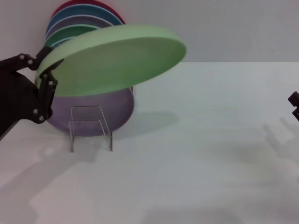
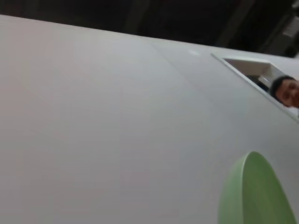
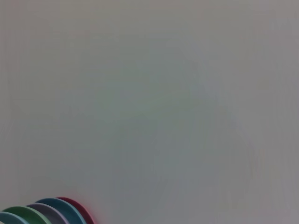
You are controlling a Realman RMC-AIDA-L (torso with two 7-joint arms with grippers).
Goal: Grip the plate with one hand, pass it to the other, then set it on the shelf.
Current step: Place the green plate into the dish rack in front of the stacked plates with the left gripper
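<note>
**A:** so what's the bot actually made of?

**B:** the matte black left gripper (image 1: pixel 46 70) is built from flat angular linkage bars, pinned together with small shiny silver screws at each joint. Chunky black arm body behind it.

**A:** and the other side?

**B:** only a small black knobbly bit of the right gripper (image 1: pixel 295 105) shows at the frame edge.

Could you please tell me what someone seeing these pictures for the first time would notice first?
The eye goes first to the pale green plate, held up in the air by its rim in the left gripper at the left of the head view. Behind it a fan of coloured plates leans at the back wall, a lilac plate stands lower down, and the small wire shelf sits on the white table. The right gripper barely shows at the right edge.
</note>
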